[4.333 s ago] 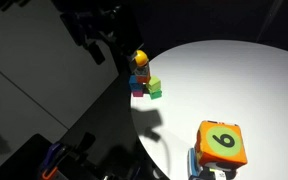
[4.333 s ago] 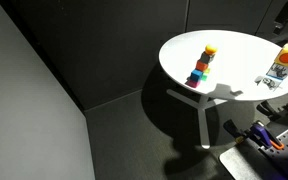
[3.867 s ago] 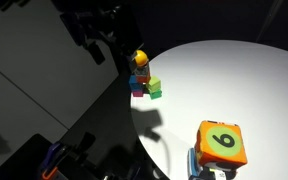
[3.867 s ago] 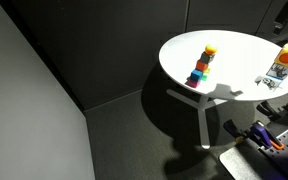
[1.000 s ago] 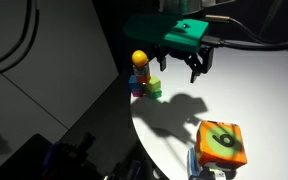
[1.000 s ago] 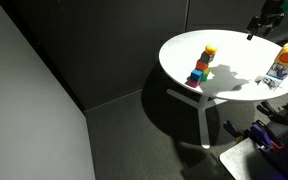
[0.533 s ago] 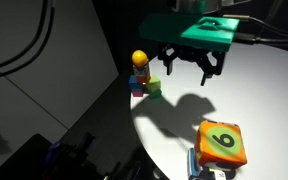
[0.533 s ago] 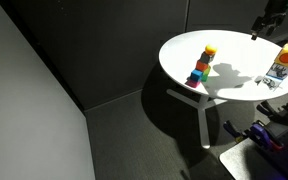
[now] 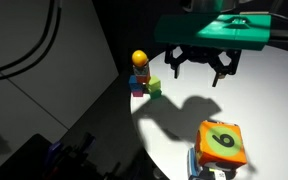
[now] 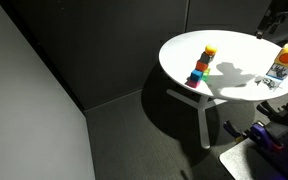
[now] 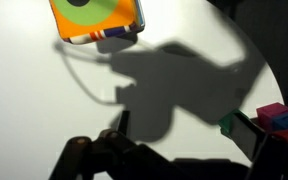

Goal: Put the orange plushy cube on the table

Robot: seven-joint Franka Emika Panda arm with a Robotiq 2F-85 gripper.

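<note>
- Orange plushy cube (image 9: 222, 143) – its green patch with a black numeral faces up. It stands at the near rim of the counter (image 9: 259, 100), at about 5 o'clock from the tool.
- White round counter top, seen in both exterior views. In an exterior view the cube (image 10: 284, 57) is raised on a blue-and-white thing (image 10: 278, 76) that I cannot make out.
- The tool (image 9: 197, 68) hangs above the counter with its jaws spread wide and nothing between them – well apart from the cube.
- Its dark shadow (image 9: 189, 105) falls on the counter between the tool and the cube.
- A small stack of coloured blocks (image 9: 142, 78) with a yellow ball on top stands at about 9 o'clock from the tool, near the counter's rim.
- In the wrist view the cube (image 11: 96, 18) lies at 11 o'clock, partly cut off by the frame. The two dark fingers (image 11: 247, 132) reach up from the bottom, and the coloured blocks (image 11: 278, 116) sit at 3 o'clock.
</note>
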